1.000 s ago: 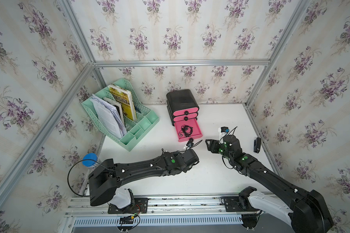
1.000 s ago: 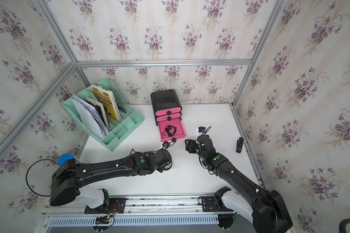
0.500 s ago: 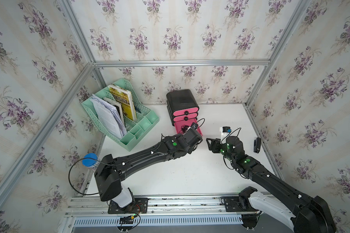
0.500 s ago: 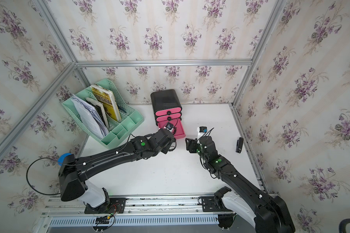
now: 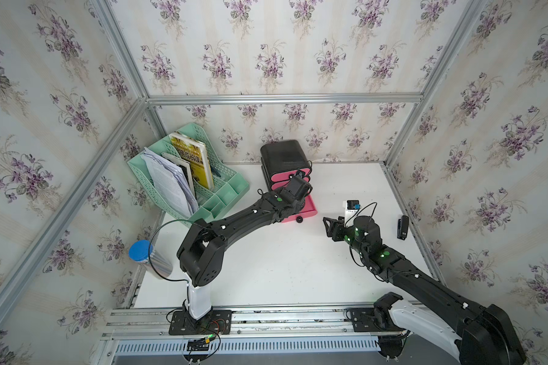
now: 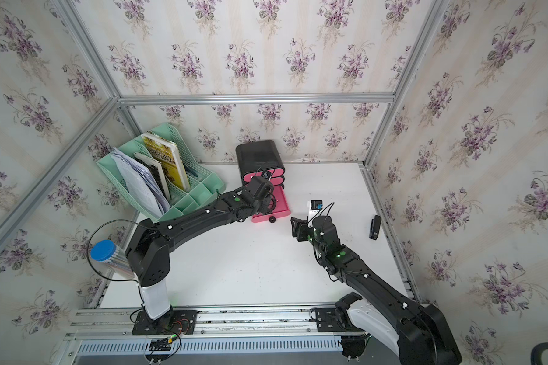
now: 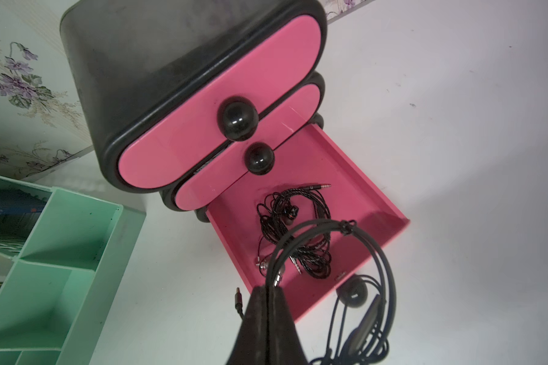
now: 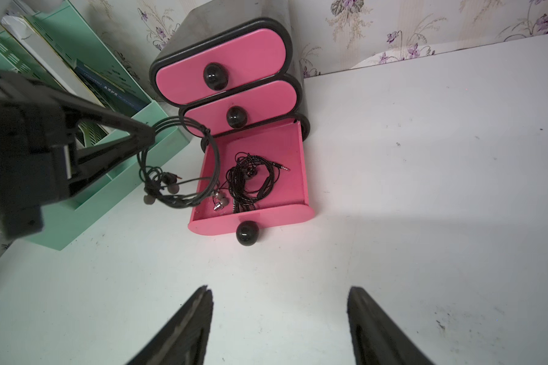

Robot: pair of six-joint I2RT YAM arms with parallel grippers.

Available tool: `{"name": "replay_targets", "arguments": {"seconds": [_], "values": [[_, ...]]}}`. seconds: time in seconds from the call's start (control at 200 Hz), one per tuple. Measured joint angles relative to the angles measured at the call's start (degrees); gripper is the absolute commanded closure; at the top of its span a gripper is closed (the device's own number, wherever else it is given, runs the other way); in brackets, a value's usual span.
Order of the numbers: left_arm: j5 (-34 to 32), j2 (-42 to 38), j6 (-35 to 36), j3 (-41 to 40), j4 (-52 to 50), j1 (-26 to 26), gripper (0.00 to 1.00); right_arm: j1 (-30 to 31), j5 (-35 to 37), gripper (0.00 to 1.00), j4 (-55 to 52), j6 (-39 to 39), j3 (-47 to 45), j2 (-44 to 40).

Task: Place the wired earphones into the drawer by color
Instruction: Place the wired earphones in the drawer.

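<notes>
- The left pincer [image 7: 268, 288] is clamped on a loop of the black earphones [image 7: 345, 225]. The coil, its buds and its plug dangle below the pincer.
- In the wrist views that coil hangs across the rim of the open bottom drawer [image 8: 250, 218], partly over the pink tray and partly outside it, on the side toward the rack [image 5: 231, 186].
- Braided earphones [image 8: 246, 185], also black, lie bundled on the drawer floor with the jack pointing away from the bundle.
- The drawer belongs to a black cabinet [image 5: 282, 155] against the back wall. Its two upper drawers [image 8: 222, 76] are shut and overhang the rear of the open tray, so only the front part is open from above.
- The knob [image 8: 247, 233] sticks out from the drawer front over the bench [image 5: 282, 268].
- The green rack, holding books and papers, stands just beside the cabinet. The left arm runs along its front.
- The right pincer [image 8: 279, 316] is spread wide and holds nothing. It is over bare bench and faces the drawer front, near it but apart.
- A stapler [image 5: 402, 226] lies near the bench's right edge, well apart from the drawer.
- A blue-lidded canister [image 5: 141, 249] is at the left edge.
</notes>
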Motion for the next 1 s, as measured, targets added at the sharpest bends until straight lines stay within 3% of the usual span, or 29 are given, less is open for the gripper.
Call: {"name": "replay_targets", "arguments": {"seconds": [0.3,0.999], "values": [[0.6,6.4,0.9,2.4,4.3,2.1,1.0,0.0,0.3,0.28,2.3,-0.5,-1.2,0.5],[1.6,13.0,-2.7,2.7,9.0,2.0,1.0,0.0,0.2,0.28,3.6,-0.5,-1.0,3.0]]}}
